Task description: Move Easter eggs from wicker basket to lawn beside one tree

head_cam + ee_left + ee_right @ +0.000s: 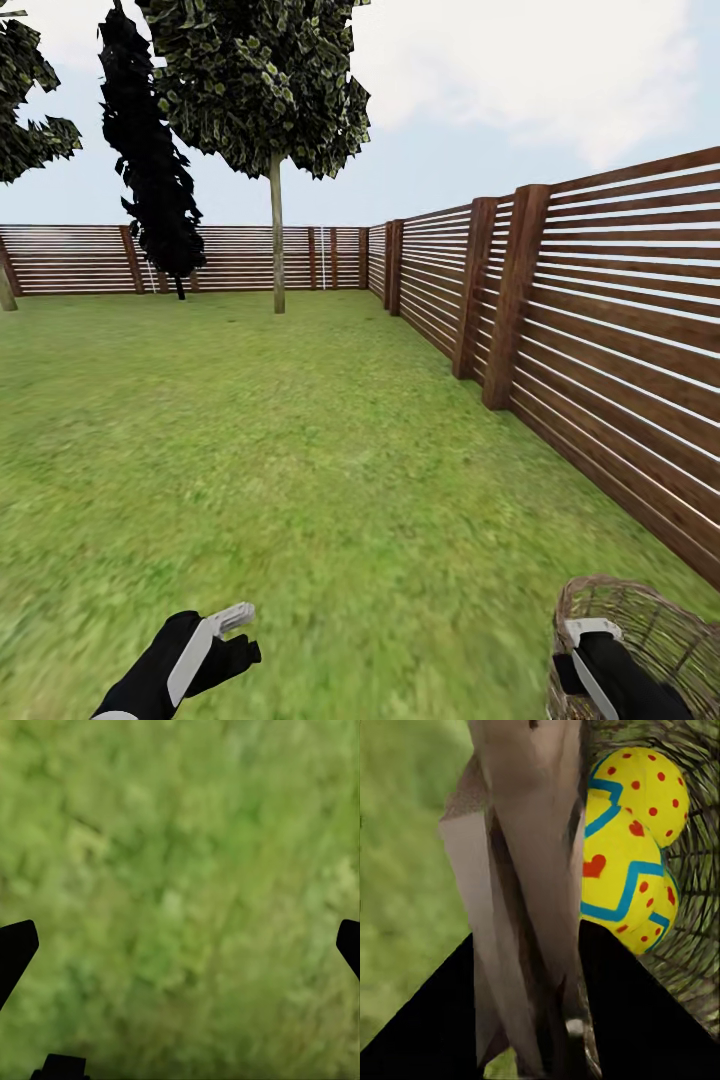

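Now | left tool (180, 945) wide over lawn (300, 480) | right tool (590, 650) at wicker basket (650, 620), opening unclear

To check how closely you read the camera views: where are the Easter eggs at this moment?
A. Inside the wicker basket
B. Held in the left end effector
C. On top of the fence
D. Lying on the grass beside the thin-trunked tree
A: the right wrist view shows the Easter eggs bunched against the woven inner wall of the wicker basket.
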Robot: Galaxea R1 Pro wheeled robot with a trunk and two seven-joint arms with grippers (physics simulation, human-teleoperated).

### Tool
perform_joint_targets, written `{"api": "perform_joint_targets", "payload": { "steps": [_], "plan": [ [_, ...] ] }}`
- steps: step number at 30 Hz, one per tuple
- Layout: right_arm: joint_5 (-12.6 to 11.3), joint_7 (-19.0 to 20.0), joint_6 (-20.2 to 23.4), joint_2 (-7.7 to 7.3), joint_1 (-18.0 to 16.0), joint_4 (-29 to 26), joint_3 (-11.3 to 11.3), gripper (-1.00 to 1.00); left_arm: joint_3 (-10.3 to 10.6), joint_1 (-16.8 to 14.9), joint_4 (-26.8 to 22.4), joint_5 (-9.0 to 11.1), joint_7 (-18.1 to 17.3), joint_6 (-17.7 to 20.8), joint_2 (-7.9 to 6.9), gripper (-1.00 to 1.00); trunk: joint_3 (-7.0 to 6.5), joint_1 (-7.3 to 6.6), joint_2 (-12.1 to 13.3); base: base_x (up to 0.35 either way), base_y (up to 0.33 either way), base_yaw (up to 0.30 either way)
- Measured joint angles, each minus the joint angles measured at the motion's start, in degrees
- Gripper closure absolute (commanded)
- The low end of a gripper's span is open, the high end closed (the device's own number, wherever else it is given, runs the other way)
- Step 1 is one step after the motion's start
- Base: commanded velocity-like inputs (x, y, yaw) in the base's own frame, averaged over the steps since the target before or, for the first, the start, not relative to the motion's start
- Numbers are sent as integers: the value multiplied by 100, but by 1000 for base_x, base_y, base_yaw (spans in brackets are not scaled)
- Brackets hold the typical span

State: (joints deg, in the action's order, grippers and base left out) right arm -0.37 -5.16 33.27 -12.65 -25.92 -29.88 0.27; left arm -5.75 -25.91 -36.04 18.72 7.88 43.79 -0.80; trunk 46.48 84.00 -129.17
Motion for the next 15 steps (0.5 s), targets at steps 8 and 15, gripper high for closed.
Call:
{"api": "perform_joint_targets", "payload": {
  "steps": [8,15],
  "plan": [
    [21,-5,-68,27,-1,8,15,100,0,0,0,-1,0,-1,0,-100,0,0,0,0,0,0],
    [89,-30,-81,112,-3,6,7,100,-1,0,0,-1,0,-2,0,-100,0,0,0,0,0,0]
  ]
}}
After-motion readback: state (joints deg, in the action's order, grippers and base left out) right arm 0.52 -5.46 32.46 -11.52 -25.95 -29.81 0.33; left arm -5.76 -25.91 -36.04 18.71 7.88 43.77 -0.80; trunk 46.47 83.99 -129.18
